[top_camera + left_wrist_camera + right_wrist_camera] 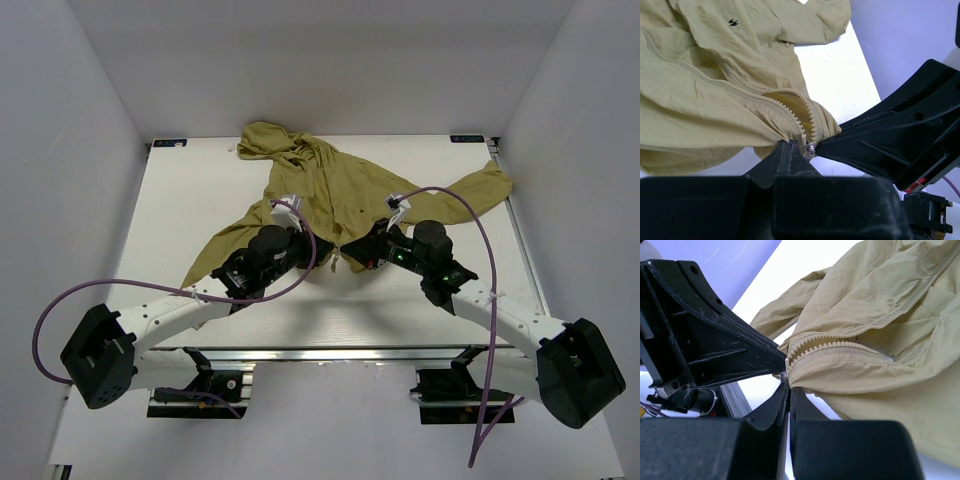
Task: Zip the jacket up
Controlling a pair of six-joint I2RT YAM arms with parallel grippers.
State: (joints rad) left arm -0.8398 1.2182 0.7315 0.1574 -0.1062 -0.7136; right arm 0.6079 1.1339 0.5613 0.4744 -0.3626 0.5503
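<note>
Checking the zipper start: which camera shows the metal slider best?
Left wrist: the slider shows, silver, below the zipper teeth. Right wrist catches at most a sliver of it; from the top it is too small to tell.

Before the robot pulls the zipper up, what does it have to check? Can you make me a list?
1. Left gripper pinching the jacket at the zipper's bottom end: ok.
2. Right gripper shut on the hem there too: ok.
3. Slider sitting at the bottom, between both grippers' tips: ok.
4. Which gripper actually holds the slider: cannot tell.
5. Zipper teeth lying straight above the slider: not ok, they curve and gape.
6. Jacket spread flat: not ok, it is rumpled.
</note>
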